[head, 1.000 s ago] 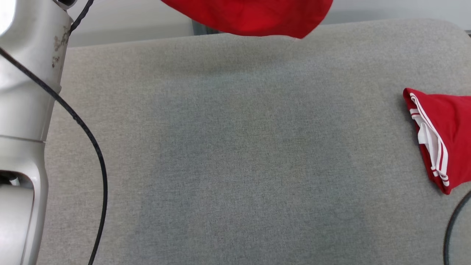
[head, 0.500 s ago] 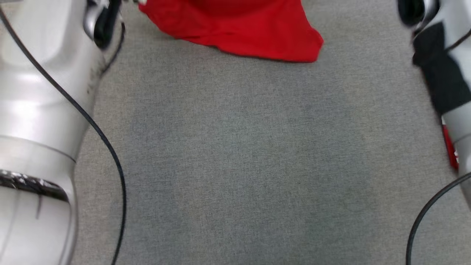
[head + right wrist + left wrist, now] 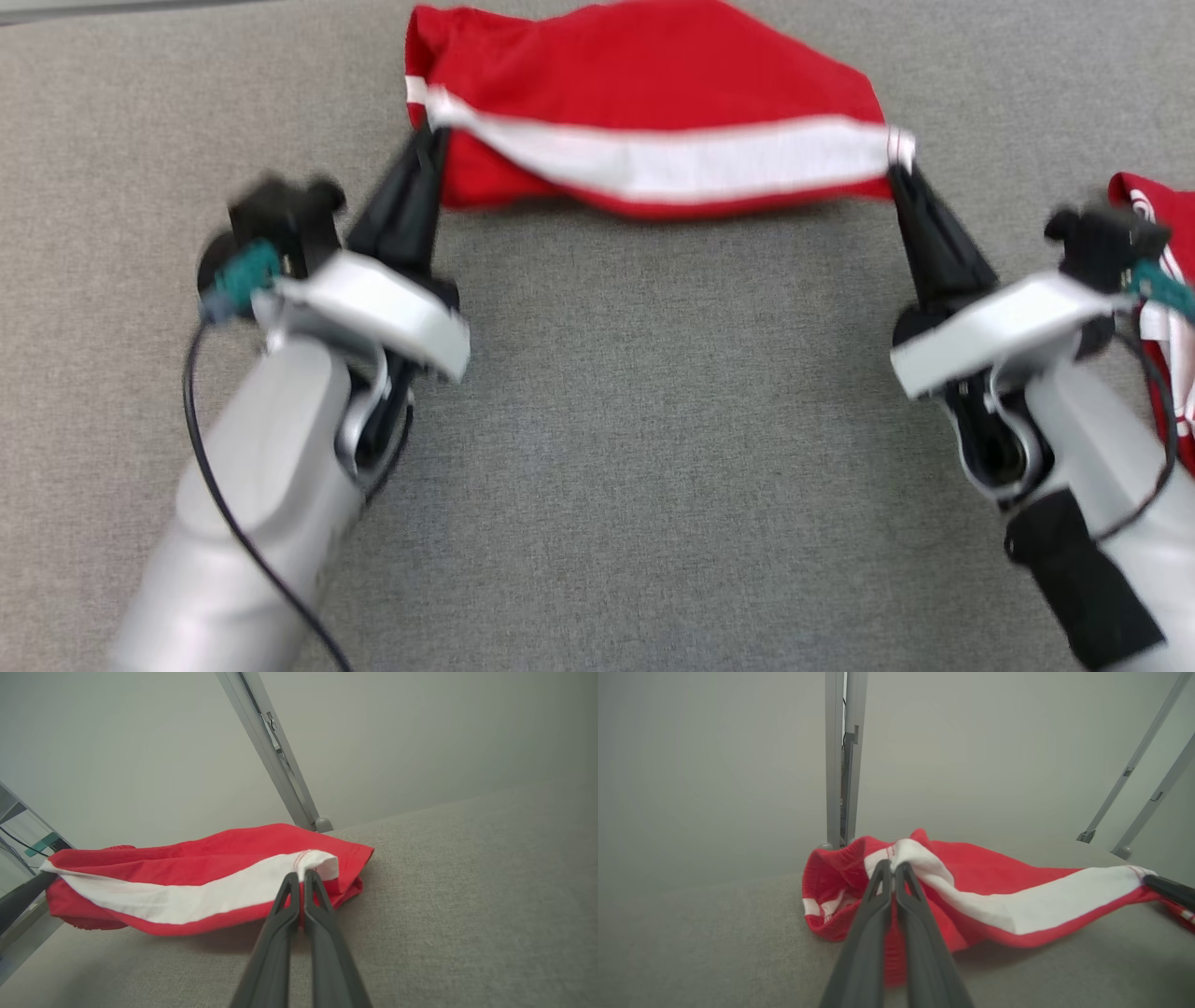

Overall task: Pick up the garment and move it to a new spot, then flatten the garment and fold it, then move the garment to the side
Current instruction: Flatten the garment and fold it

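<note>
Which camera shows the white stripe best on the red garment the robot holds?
The head view: the whole white stripe runs across the red garment, stretched between the left gripper and right gripper. Each wrist view shows it slanting away from one pinched end.

Light is soft and even, without glare; the garment (image 3: pixel 653 84) casts only a faint shadow on the desk (image 3: pixel 653 420). In the head view the arms and the held garment are smeared by motion blur. Wrist views are sharper but hazy, with the fingers (image 3: pixel 866 952) soft near the bottom edge.
</note>
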Controlling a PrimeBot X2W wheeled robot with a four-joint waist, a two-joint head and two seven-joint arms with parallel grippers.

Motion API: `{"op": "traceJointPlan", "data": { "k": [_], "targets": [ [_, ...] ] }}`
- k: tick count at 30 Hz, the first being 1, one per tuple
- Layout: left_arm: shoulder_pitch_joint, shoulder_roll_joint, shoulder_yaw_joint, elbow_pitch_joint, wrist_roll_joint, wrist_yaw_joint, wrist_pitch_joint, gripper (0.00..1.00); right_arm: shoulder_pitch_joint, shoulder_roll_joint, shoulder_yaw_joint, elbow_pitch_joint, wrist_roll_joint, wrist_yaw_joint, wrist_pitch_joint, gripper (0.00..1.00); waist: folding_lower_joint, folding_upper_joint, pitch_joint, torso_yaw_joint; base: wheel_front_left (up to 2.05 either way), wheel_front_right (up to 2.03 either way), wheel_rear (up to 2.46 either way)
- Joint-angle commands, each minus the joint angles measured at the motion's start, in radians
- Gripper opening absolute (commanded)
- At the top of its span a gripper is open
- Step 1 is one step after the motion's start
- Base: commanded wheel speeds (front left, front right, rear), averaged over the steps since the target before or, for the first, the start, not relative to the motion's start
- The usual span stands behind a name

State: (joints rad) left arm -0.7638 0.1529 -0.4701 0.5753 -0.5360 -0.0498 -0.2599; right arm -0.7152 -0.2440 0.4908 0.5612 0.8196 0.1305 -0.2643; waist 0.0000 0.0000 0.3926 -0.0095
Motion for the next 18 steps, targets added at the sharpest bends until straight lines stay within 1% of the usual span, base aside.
{"op": "traceJointPlan", "data": {
  "k": [1,2,3,4,5,7,9,14,18],
  "targets": [
    [0.072,0.02,0.02,-0.076,0.02,0.015,-0.003,0.0,0.077,0.001,-0.031,-0.058,0.007,0.001,-0.002,0.0,0.0,0.0,-0.023,0.002,0.0,0.0,0.0],
    [0.125,0.027,0.024,-0.119,0.03,0.023,-0.003,0.0,0.131,0.003,-0.043,-0.082,0.005,0.001,-0.001,0.0,0.0,0.0,-0.031,0.001,0.0,0.0,0.0],
    [0.125,0.027,0.024,-0.119,0.03,0.023,-0.003,0.0,0.131,0.003,-0.043,-0.082,0.005,0.001,-0.001,0.0,0.0,0.0,-0.031,0.001,0.0,0.0,0.0],
    [0.176,0.033,0.031,-0.159,0.035,0.032,-0.003,0.0,0.176,0.004,-0.06,-0.112,0.002,0.001,-0.002,0.0,0.0,0.0,-0.039,-0.002,0.0,0.0,0.0],
    [0.225,0.046,0.033,-0.193,0.045,0.039,-0.002,0.0,0.221,0.007,-0.082,-0.14,0.003,0.001,-0.002,0.0,0.0,0.0,-0.052,-0.004,0.0,0.0,0.0],
    [0.316,0.061,0.032,-0.25,0.035,0.047,-0.002,0.0,0.313,0.007,-0.094,-0.18,-0.006,0.001,-0.002,0.0,0.0,0.0,-0.079,-0.011,0.0,0.0,0.0],
    [0.391,0.09,0.028,-0.304,0.033,0.059,0.016,0.0,0.39,0.005,-0.106,-0.213,-0.006,0.001,-0.002,0.0,0.0,0.0,-0.11,-0.019,0.0,0.0,0.0],
    [0.574,0.153,0.012,-0.457,0.025,0.112,0.102,0.0,0.565,-0.006,-0.136,-0.306,-0.01,0.0,0.034,0.0,0.0,0.0,-0.17,-0.027,0.0,0.0,0.0],
    [0.707,0.192,-0.002,-0.587,0.009,0.16,0.187,0.0,0.69,0.006,-0.188,-0.39,-0.022,0.001,0.094,0.0,0.0,0.0,-0.207,-0.025,0.0,0.0,0.0]
  ]
}}
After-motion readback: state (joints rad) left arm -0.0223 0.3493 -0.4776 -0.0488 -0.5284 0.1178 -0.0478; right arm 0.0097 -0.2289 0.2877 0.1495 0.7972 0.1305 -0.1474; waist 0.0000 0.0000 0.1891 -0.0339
